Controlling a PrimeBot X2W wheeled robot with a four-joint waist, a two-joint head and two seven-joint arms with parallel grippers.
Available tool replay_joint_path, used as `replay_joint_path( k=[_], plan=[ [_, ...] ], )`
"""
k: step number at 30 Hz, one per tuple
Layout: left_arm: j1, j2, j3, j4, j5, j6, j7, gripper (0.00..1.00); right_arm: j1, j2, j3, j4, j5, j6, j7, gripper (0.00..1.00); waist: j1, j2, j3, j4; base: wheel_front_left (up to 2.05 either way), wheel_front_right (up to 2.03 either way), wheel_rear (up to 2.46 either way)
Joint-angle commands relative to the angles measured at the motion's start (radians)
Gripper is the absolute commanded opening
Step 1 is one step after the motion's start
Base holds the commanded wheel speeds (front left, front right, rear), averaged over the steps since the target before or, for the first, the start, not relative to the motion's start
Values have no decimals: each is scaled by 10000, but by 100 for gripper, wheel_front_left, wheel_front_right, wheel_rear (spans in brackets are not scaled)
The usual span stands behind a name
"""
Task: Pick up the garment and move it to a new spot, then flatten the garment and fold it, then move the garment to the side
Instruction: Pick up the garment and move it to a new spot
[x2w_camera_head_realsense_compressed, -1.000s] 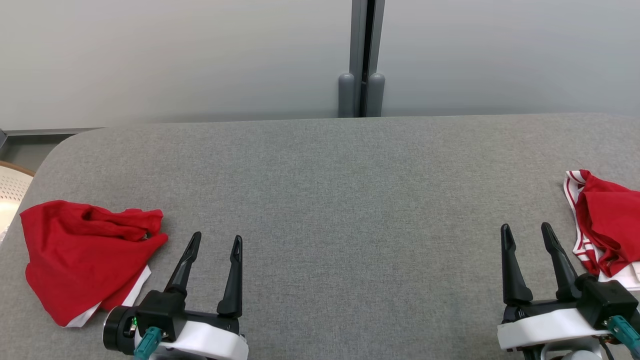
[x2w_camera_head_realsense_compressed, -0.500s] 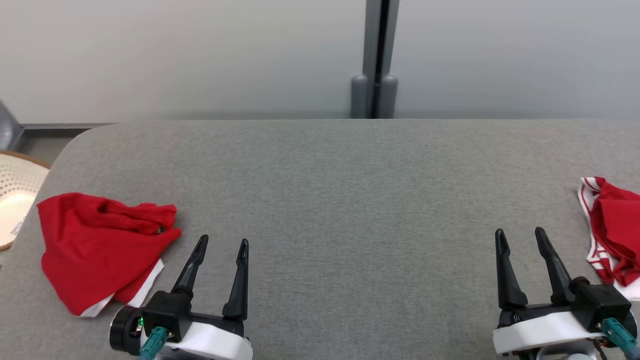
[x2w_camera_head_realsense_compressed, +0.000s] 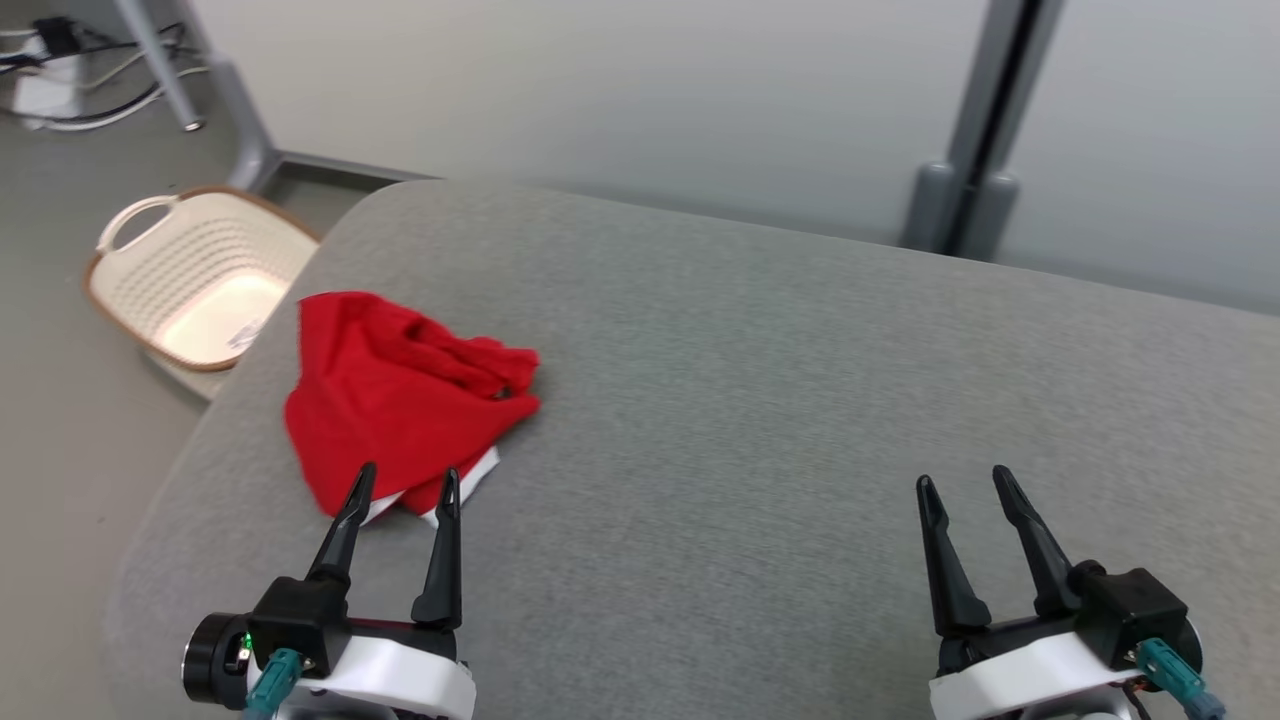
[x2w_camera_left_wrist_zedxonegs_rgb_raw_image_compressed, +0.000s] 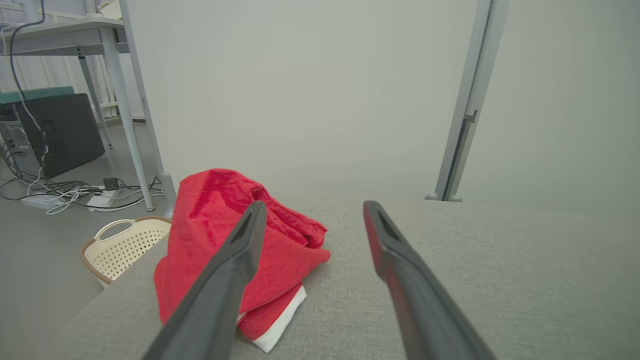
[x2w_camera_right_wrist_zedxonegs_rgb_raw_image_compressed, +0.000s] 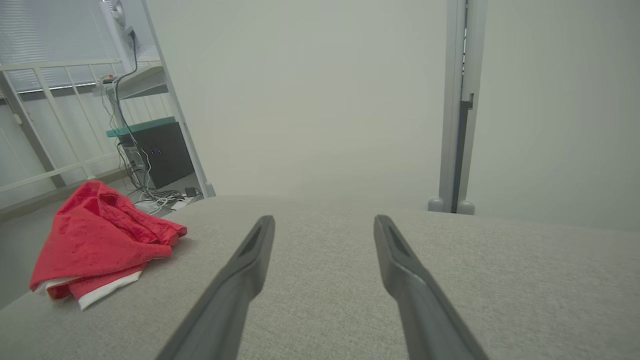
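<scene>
Lying crumpled by the left edge of the grey table, the red garment with its white hem sits at the fingertips of the left gripper, whose jaws are spread wide. The right gripper, likewise spread, hovers well apart near the table's near edge. A cream laundry basket stands on the floor beyond the left edge.

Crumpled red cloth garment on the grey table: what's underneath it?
A white fabric edge peeks from under the crumpled red cloth garment, resting on the grey fabric table. Anything further beneath is covered.
</scene>
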Motion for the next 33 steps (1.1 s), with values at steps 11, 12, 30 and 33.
replay_joint_path(
  k=[11,12,30,33],
  plan=[
    [231,22,743,-273,132,183,4,100,-490,-33,1089,335,136,-17,-9,100,0,0,190,1833,0,0,0],
    [247,25,796,-326,127,197,4,100,-572,-29,1169,387,154,-17,-9,100,0,0,212,1852,0,0,0],
    [93,31,1050,-423,-74,176,4,100,-790,-22,1121,592,52,-17,-9,100,0,0,451,1857,0,0,0],
    [-85,29,1152,-264,-102,49,4,100,-683,-22,830,507,-315,-17,-9,100,0,0,663,1860,0,0,0]
  ],
)
